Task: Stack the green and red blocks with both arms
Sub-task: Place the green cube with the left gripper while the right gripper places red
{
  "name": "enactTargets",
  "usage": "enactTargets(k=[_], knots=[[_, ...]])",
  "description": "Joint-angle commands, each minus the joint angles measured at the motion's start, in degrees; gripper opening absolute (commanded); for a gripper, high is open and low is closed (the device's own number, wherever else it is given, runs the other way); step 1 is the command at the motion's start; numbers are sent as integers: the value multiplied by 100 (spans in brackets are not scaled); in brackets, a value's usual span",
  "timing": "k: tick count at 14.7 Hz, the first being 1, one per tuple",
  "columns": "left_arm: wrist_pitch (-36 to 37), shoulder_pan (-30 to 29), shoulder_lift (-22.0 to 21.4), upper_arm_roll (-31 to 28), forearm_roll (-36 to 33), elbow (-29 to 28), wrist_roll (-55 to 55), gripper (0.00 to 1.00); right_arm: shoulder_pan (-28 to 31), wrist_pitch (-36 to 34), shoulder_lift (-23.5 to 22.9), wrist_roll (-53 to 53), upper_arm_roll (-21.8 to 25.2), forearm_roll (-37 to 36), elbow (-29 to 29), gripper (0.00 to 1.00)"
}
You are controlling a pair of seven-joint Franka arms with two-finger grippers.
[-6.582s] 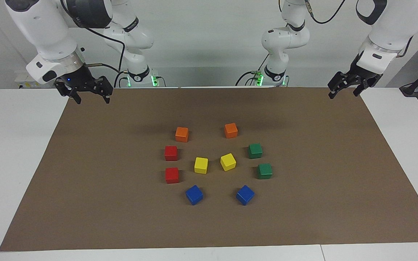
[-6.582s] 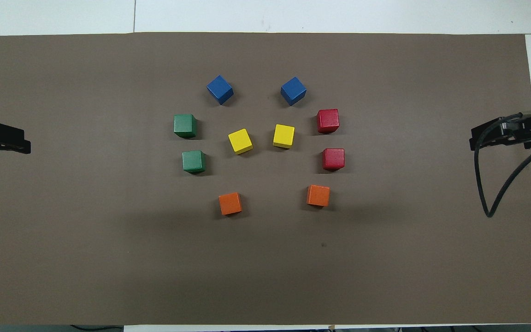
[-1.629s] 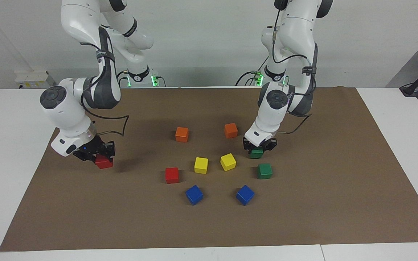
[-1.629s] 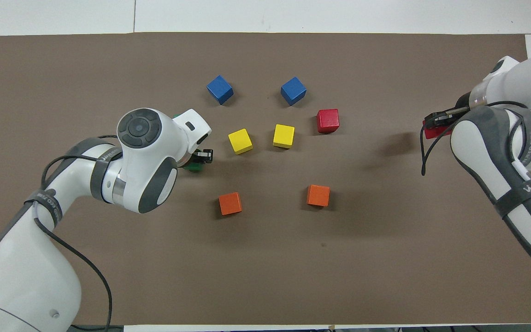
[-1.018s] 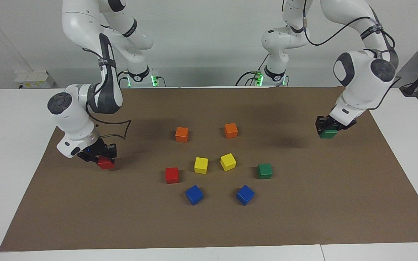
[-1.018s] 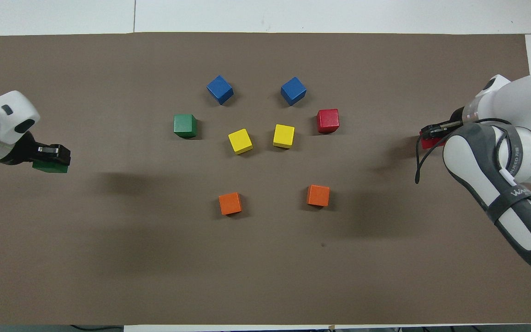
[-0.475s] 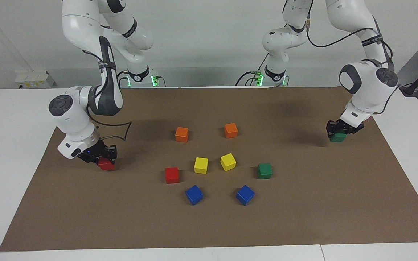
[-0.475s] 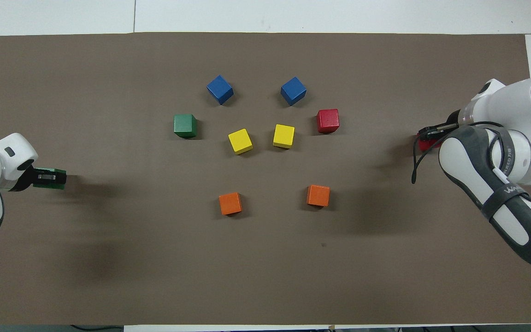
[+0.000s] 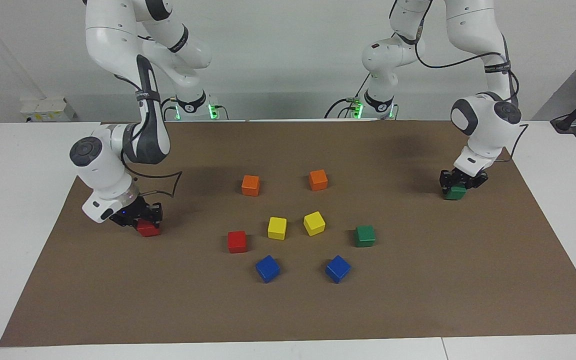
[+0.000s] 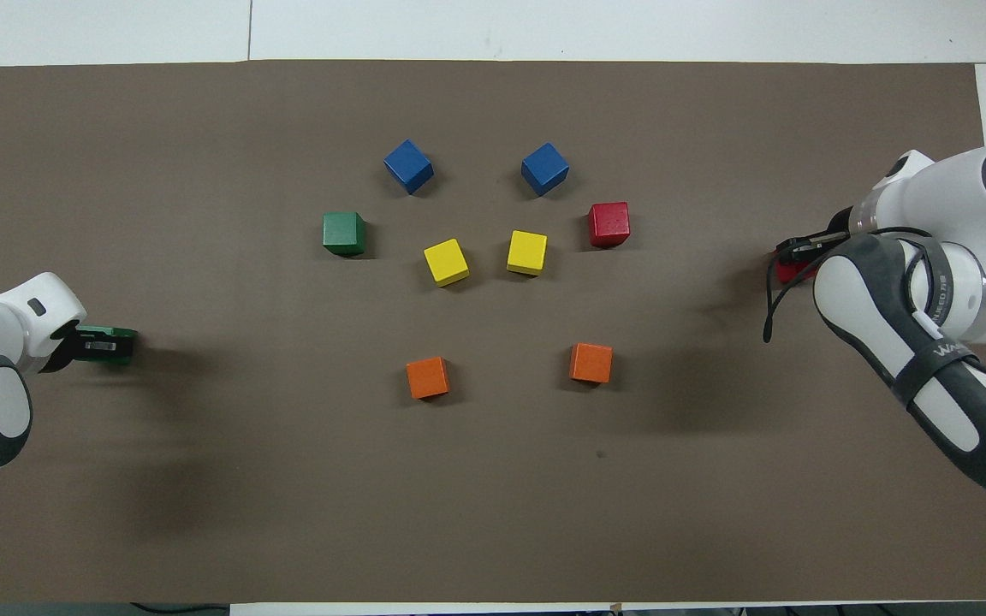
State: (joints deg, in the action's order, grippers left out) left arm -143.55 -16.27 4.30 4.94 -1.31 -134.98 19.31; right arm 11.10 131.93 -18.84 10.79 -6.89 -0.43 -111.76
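A brown mat (image 9: 418, 300) covers the white surface (image 9: 13, 200) in front of a pale wall. Low at my left arm's end of the mat, my left gripper (image 9: 460, 184) has its jaws clenched on a green block (image 9: 454, 193), which sits at or just above the mat; I cannot tell whether it touches. At my right arm's end, my right gripper (image 9: 140, 220) has its jaws grasping a red block (image 9: 148, 229), equally low over the mat, and again contact with the mat is unclear. The second green block (image 9: 365, 236) lies free on the mat toward the middle, on the left arm's side of the cluster, and the second red block (image 9: 237, 241) lies free on the right arm's side of it. Between those two stand two yellow cubes (image 9: 277, 228), side by side and apart from each other. Two orange cubes (image 9: 250, 185) sit nearer to me than the yellow ones, and two blue cubes (image 9: 267, 268) sit farther from me, each turned at an angle. From overhead, the held green block (image 10: 108, 346) shows well inside the mat's edge under my left jaws, and the held red block (image 10: 792, 270) peeks out beside my right forearm.
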Motion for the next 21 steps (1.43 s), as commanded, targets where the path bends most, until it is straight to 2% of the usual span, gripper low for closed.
enactTargets(k=[1,4,5,6,7,8,10,12,13,15,16,17,19,21], knots=[[-174,-131,-95,69,-18,-160,82,0,138,358,-6,19,-76,-1,-170,0],[-165,-184,-78,69,-18,-186,108,0,182,500,-6,19,-76,-1,-241,6],[-156,-184,-69,69,-18,-186,126,0,182,500,-6,28,-67,-1,-241,20],[-147,-184,-69,69,-18,-195,126,17,182,500,-6,28,-76,-1,-241,69],[-147,-184,-69,69,-18,-221,134,61,182,474,-6,19,-76,-1,-233,100],[-147,-184,-69,69,-18,-222,152,100,191,395,3,19,-76,-1,-198,100],[-78,-184,-69,69,-18,-161,353,100,182,142,126,28,-67,-1,-110,100],[263,-175,-60,69,-27,84,416,100,164,-621,354,19,-67,-1,257,100],[710,-140,-60,78,-27,417,424,100,103,-1138,433,-7,-67,-1,608,100],[1868,9,9,104,-27,1469,407,100,-150,-2307,338,-592,-67,-27,1643,100],[2440,227,184,113,8,2136,337,100,-396,-2782,128,-1005,-76,-202,2214,100],[2950,491,334,95,243,2795,163,100,-598,-3031,-48,-1375,-85,-403,2655,100],[3612,1018,720,78,395,3773,-766,100,-1195,-3104,-181,-2043,-76,-616,2896,99],[3694,1562,905,78,447,4163,-1444,100,-1592,-3007,-251,-2798,-85,-590,2896,98]])
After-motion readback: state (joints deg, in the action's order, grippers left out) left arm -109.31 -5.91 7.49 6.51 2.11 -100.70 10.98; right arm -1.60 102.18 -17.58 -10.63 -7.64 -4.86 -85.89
